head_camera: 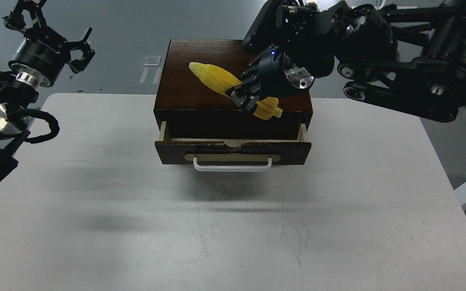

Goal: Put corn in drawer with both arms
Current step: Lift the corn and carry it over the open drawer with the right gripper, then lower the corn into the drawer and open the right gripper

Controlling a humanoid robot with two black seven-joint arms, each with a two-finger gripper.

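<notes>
The yellow corn (217,80) is held in the air over the dark wood cabinet (200,97), lying slanted from upper left to lower right. My right gripper (244,97) is shut on the corn around its middle, just above the cabinet's front edge. The drawer (233,150) is pulled partly open below it, with its white bar handle (232,166) facing me. My left gripper (75,48) is raised at the far left, away from the cabinet, its claw fingers spread and empty.
The cabinet stands at the back middle of a white table (233,226). The right arm's thick links (399,60) reach across the upper right. Grey floor lies beyond the table's far edge.
</notes>
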